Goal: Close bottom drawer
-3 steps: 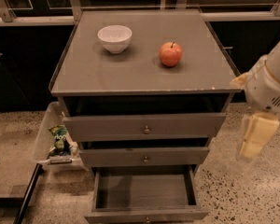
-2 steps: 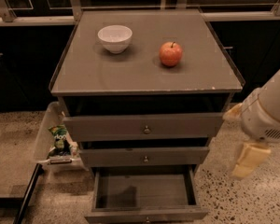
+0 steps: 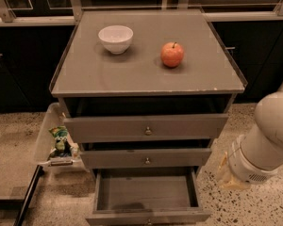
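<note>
The grey three-drawer cabinet [image 3: 146, 74] stands in the middle of the camera view. Its bottom drawer [image 3: 146, 215] is pulled far out towards me. The inside looks bare, and the front panel sits at the lower edge of the view. The middle drawer [image 3: 146, 158] and the top drawer [image 3: 146, 127] are each out a little, with dark gaps above them. My white arm [image 3: 269, 135] comes in from the right. The gripper [image 3: 225, 173] hangs at its lower end, to the right of the cabinet at about the height of the bottom drawer's side, apart from it.
A white bowl [image 3: 115, 38] and a red apple [image 3: 172, 54] sit on the cabinet top. A clear plastic bin [image 3: 47, 140] with a snack bag [image 3: 60, 139] stands on the floor at the cabinet's left. Dark cabinets line the back. The speckled floor [image 3: 254, 206] lies to the right.
My arm has sunk lower at the right of the cabinet, bringing the gripper from top-drawer height down to beside the bottom drawer. The drawers have not moved.
</note>
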Motion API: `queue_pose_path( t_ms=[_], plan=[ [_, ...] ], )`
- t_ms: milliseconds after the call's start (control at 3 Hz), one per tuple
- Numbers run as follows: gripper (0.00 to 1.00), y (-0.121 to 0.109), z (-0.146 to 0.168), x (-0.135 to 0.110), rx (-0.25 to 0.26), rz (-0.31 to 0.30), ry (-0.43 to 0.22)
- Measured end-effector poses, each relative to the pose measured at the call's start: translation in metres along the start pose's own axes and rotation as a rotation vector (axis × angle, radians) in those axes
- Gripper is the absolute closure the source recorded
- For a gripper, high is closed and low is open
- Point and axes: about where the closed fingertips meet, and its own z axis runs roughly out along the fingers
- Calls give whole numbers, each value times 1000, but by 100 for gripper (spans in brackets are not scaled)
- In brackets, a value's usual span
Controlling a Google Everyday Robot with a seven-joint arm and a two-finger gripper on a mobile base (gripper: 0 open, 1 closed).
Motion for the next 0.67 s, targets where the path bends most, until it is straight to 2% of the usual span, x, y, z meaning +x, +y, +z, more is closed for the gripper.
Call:
queue_pose_path(
  t_ms=[333,667],
  plan=[
    [89,3,6,2,-9,2,5],
    [100,3,6,2,-9,2,5]
  ],
)
